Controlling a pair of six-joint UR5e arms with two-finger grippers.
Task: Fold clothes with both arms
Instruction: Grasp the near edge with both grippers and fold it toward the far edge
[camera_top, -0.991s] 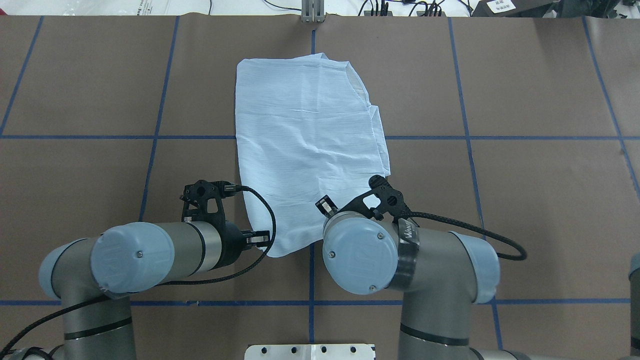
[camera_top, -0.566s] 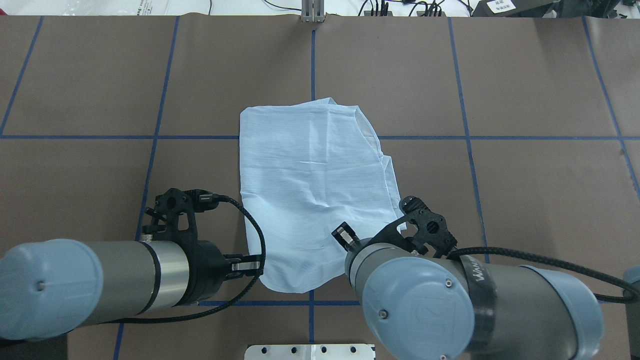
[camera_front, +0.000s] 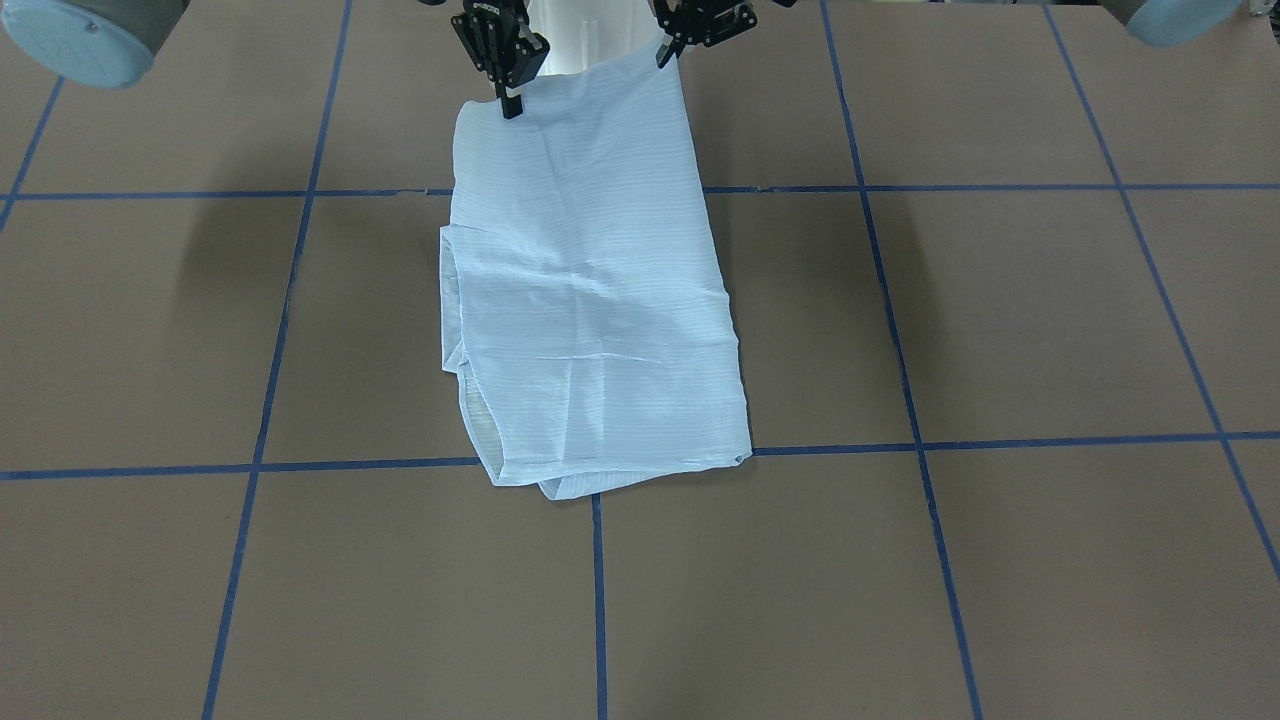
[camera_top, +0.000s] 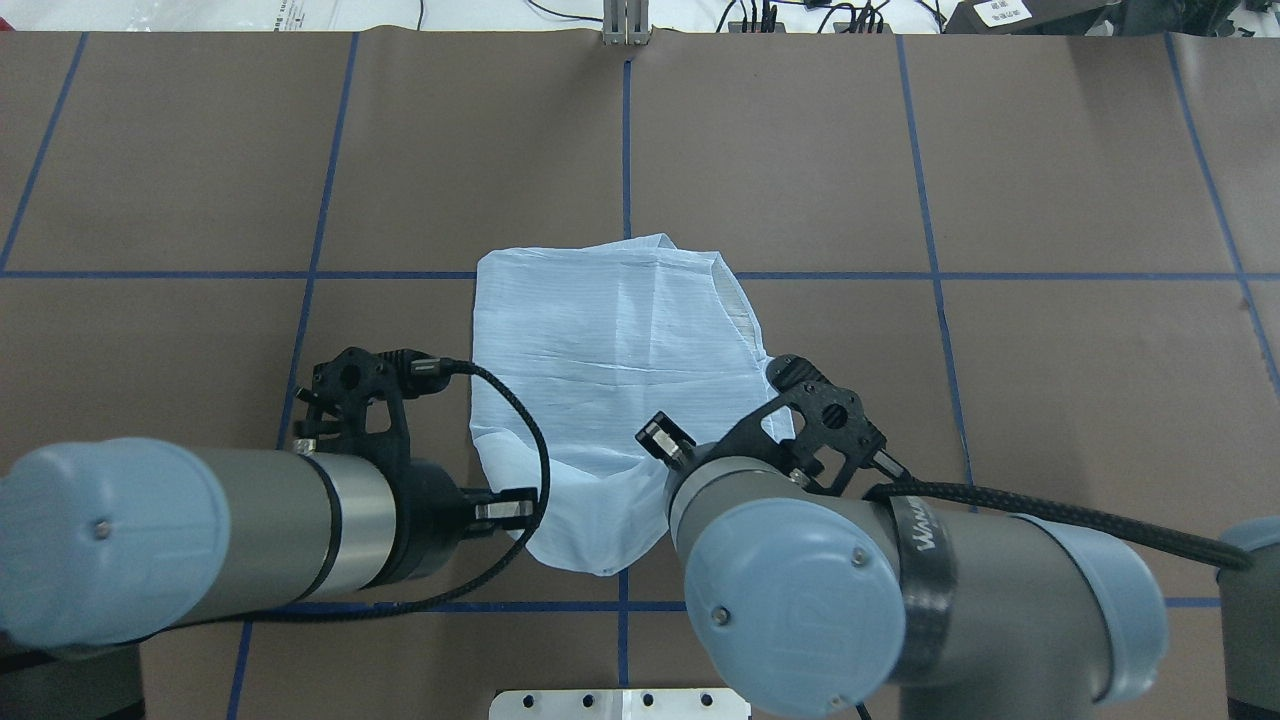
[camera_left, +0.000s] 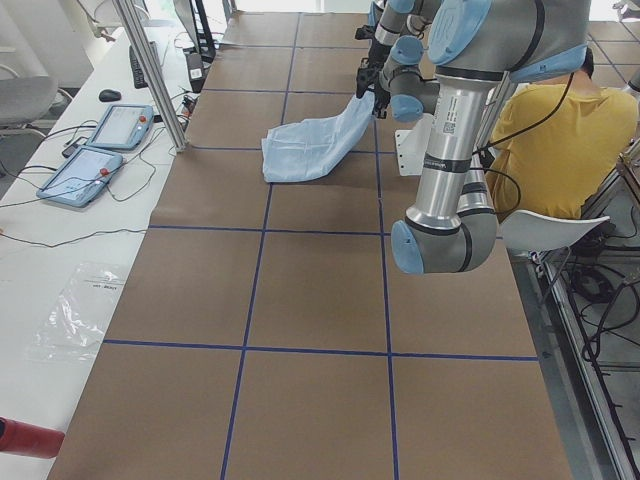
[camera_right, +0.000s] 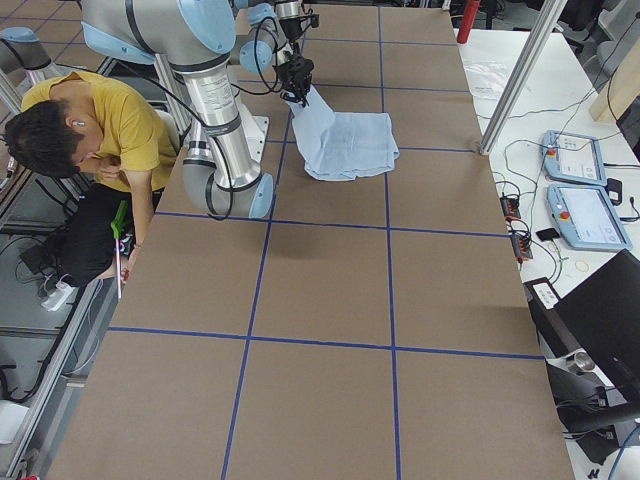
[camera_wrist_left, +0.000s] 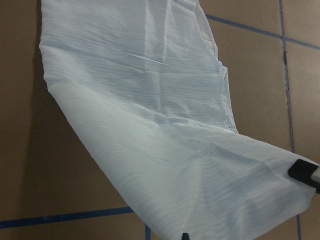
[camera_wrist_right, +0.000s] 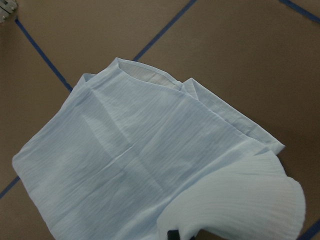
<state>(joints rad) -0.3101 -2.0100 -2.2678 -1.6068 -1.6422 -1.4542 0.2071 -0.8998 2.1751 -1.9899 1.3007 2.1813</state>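
From overhead: has dragged the shirt (camera_top: 610, 340) back toward the base over the last second, so that the far edge sits just beyond the blue cross line on the table (camera_top: 1000, 400) rather than up near the far end; grips the near hem with the left gripper (camera_top: 510, 508), closed on the cloth; hides the right gripper's tips under its own wrist.

From the front: shows the right gripper (camera_front: 512, 100) and the left one each clamped on a near corner, raised off the table, the cloth sloping up to them; leaves the far half lying flat.

From both sides: same ramp of cloth rising to the arms; a person in yellow (camera_right: 110, 120) seated beside the base.

From the left wrist: cloth drawn to a black fingertip (camera_wrist_left: 302, 172); from the right wrist: a raised bulge of hem close to the lens.

Probably a pull-in before the fold; no fold-over made yet; next likely calls for carrying both corners forward together.
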